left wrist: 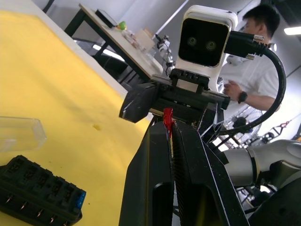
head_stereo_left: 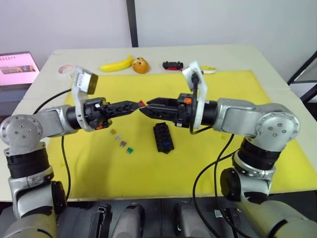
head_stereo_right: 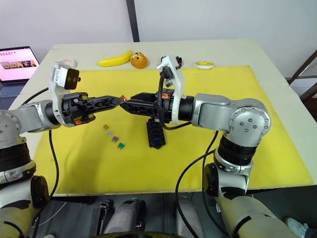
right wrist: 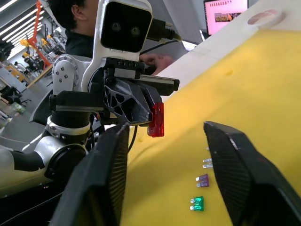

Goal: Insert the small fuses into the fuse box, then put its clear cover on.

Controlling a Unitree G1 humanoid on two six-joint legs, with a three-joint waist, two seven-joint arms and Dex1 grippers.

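My left gripper (head_stereo_left: 137,104) is shut on a small red fuse (right wrist: 156,119), held above the yellow mat (head_stereo_left: 237,94). My right gripper (head_stereo_left: 144,107) meets it tip to tip and is closing, its fingers (right wrist: 225,155) half open on either side of the red fuse without touching it. The black fuse box (head_stereo_left: 162,137) lies on the mat just below and in front of both grippers, with a blue fuse in one slot. The clear cover (left wrist: 19,133) lies beside the box. Several loose small fuses (head_stereo_left: 122,141) lie in a row left of the box, among them a purple one (right wrist: 202,179) and a green one (right wrist: 199,203).
At the table's far edge are a banana (head_stereo_left: 118,64), an orange fruit (head_stereo_left: 141,65), a black-and-red toy car (head_stereo_left: 172,65), a yellow tape roll (head_stereo_right: 204,64) and a white roll (head_stereo_left: 65,69). A lit screen (head_stereo_left: 17,67) stands off to the left. A person (left wrist: 244,70) stands nearby.
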